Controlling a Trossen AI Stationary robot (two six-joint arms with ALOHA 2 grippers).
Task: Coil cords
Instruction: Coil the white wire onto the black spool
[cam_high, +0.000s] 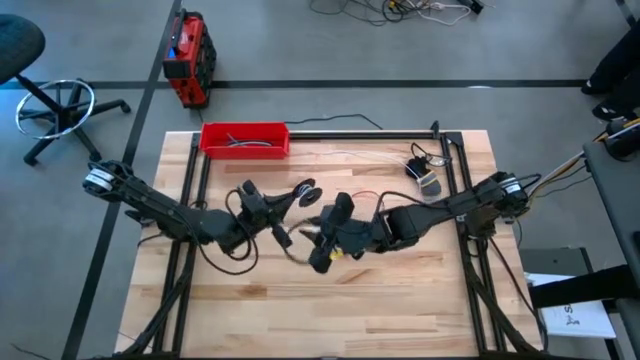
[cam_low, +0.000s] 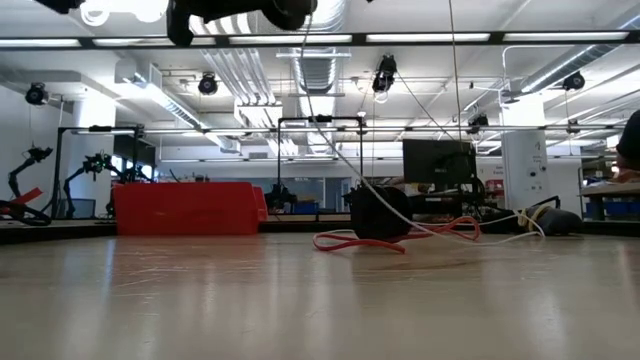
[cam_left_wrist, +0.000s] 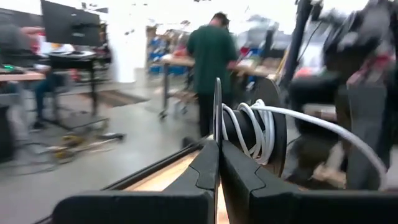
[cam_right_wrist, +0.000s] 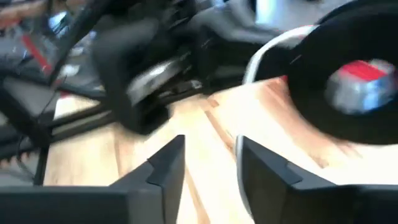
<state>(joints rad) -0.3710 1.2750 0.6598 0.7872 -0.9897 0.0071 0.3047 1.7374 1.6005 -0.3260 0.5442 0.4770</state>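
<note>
**White cord wound on a spool in the left gripper**

The left gripper (cam_left_wrist: 217, 163) pinches the thin flange of a black spool (cam_left_wrist: 249, 127); the white cord (cam_left_wrist: 264, 127) is wrapped around it just ahead of the fingertips. To its right, the right gripper (cam_right_wrist: 208, 158) hovers over the wooden table (cam_right_wrist: 211, 118), fingers spread, the white cord passing between them. The red cord (cam_low: 345, 241) lies on the table below.

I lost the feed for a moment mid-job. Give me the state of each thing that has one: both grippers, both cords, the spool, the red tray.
left gripper: shut on the black spool's disc, held off the table.
black spool: upright on edge, white cord partly wound on it.
white cord: several turns on, the rest trailing off.
right gripper: open, the white cord passing between its fingers.
red cord: loose on the table, uncoiled.
red tray: at the far edge, holding a light-coloured cable.
</note>
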